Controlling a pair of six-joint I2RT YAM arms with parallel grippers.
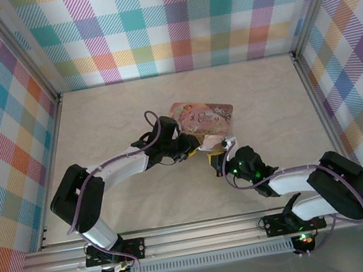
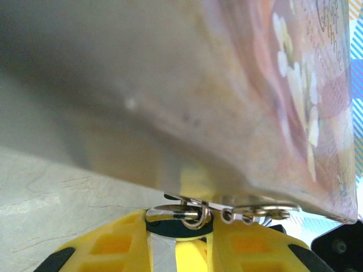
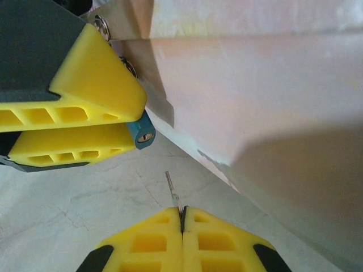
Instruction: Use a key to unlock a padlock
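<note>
R claw (image 3: 182, 220): fingers pressed tight together, pinching the key (image 3: 173, 194) at its base. The thin blade sticks up & slightly left out of the seam. L claw (image 3: 134, 122): only narrowly parted, clamped on the padlock (image 3: 142, 132). The blue body's end w/ keyhole pokes out past the yellow fingertips. Key tip sits below & a bit right of that keyhole end, near but not touching, both above the table (image 3: 62, 198). L wrist view: shackle (image 2: 193, 214) + small metal rings (image 2: 235, 215) just above L claw, under the edge of the pink tin (image 2: 255, 113), which sits right beside both claws.
</note>
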